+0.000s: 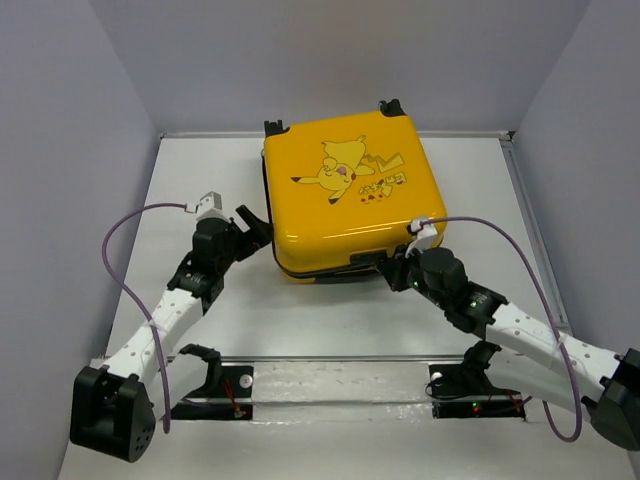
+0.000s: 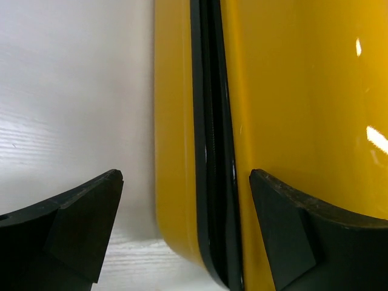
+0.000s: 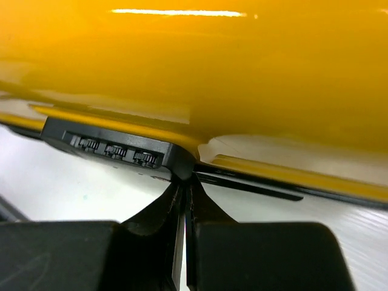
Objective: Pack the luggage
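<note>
Fingers (image 2: 79, 212) spread wide, the left gripper (image 1: 250, 228) reaches low from the near left, straddling the zipper seam (image 2: 209, 151) at the near-left corner of the luggage (image 1: 345, 190), shut and flat at the table's (image 1: 300, 330) far middle. Bare tabletop left of it. Now the right gripper (image 1: 388, 262), in from the near right: fingers pressed together, tips at the lock block (image 3: 115, 145) on the near edge.

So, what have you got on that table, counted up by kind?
Yellow suitcase: 1
Robot grippers: 2 (left gripper open, right gripper shut)
Total: 3
</note>
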